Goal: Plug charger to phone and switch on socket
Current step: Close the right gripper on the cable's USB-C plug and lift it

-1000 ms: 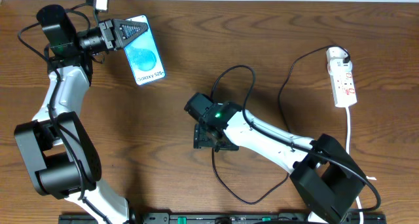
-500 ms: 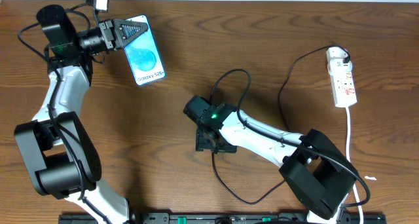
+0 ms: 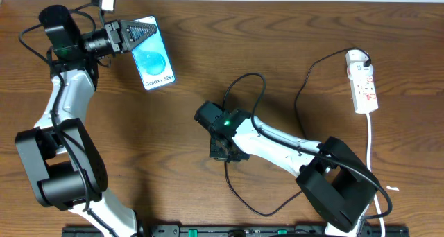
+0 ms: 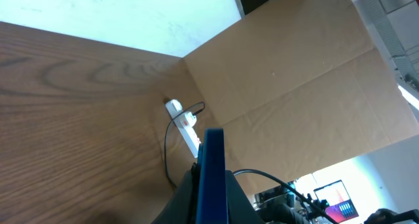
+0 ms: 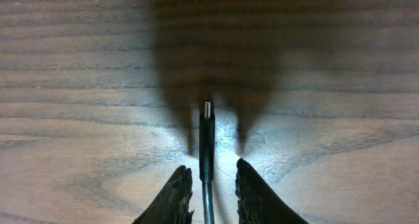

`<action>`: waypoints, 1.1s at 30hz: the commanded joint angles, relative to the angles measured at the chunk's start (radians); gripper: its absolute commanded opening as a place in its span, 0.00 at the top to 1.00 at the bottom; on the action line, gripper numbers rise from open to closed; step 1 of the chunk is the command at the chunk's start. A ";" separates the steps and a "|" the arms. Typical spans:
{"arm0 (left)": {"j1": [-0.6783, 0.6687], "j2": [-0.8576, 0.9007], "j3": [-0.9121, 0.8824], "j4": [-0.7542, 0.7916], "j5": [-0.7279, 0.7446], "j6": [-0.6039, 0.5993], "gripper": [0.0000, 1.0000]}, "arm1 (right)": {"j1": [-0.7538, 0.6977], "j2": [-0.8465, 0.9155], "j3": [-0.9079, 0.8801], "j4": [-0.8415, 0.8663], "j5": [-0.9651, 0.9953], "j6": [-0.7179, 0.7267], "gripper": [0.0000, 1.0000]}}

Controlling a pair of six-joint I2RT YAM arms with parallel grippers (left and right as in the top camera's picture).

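- One charger [image 5: 207,139] plug end lies flat on the table [image 3: 291,29], near centre, between the right gripper [image 5: 211,166] fingers, with a narrow gap on each side.
- phone [image 3: 154,57] at 10 o'clock, clamped by the left gripper [image 3: 142,30].
- socket [image 3: 363,84] at 2 o'clock.

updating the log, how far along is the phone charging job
Done: the left claw grips the blue-screened smartphone at one end. In hand: the right claw straddles the plug end of the thin black charger cable, jaws not yet touching it. Left: plugging it into the phone, then switching on the white red-marked power strip, which no claw is near.
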 commanded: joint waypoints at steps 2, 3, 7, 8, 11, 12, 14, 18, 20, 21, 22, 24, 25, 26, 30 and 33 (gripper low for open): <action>0.000 -0.005 0.019 0.004 0.020 0.006 0.93 | 0.002 0.010 -0.004 -0.003 0.004 0.006 0.78; 0.000 -0.005 0.019 0.004 0.020 0.006 0.93 | 0.003 0.011 -0.004 -0.006 0.004 0.012 0.78; 0.000 -0.005 0.019 0.004 0.020 0.006 0.93 | 0.002 0.024 -0.004 -0.007 -0.004 0.012 0.78; 0.000 -0.005 0.019 0.004 0.020 0.006 0.92 | 0.002 0.026 -0.004 -0.007 -0.004 0.012 0.78; 0.000 -0.005 0.019 0.004 0.020 0.006 0.93 | 0.002 0.027 -0.004 -0.007 -0.004 0.015 0.77; 0.000 -0.005 0.019 0.004 0.020 0.006 0.93 | 0.002 0.027 -0.004 -0.007 -0.004 0.015 0.77; 0.000 -0.005 0.019 0.004 0.020 0.006 0.93 | 0.002 0.030 -0.004 -0.007 -0.005 0.015 0.77; 0.000 -0.005 0.019 0.004 0.020 0.006 0.93 | 0.001 0.047 -0.004 -0.004 -0.024 0.015 0.77; 0.000 -0.005 0.019 0.004 0.020 0.006 0.93 | -0.005 0.049 -0.003 -0.004 -0.030 0.015 0.79; 0.000 -0.005 0.019 0.004 0.020 0.006 0.93 | -0.008 0.049 -0.003 -0.004 -0.030 0.015 0.80; 0.000 -0.005 0.019 0.004 0.020 0.006 0.93 | -0.010 0.049 -0.003 -0.003 -0.030 0.015 0.80; 0.000 -0.005 0.019 0.004 0.020 0.006 0.93 | -0.010 0.049 -0.003 0.002 -0.030 0.015 0.79; 0.000 -0.005 0.019 0.004 0.020 0.006 0.93 | -0.010 0.049 -0.003 0.005 -0.029 0.015 0.78; 0.000 -0.005 0.019 0.004 0.020 0.006 0.93 | -0.011 0.049 -0.003 0.012 -0.029 0.015 0.77; 0.000 -0.005 0.019 0.004 0.020 0.006 0.93 | -0.029 0.049 -0.004 0.022 -0.029 0.015 0.77; 0.000 -0.005 0.019 0.004 0.020 0.006 0.92 | -0.034 0.049 -0.003 0.022 -0.029 0.015 0.78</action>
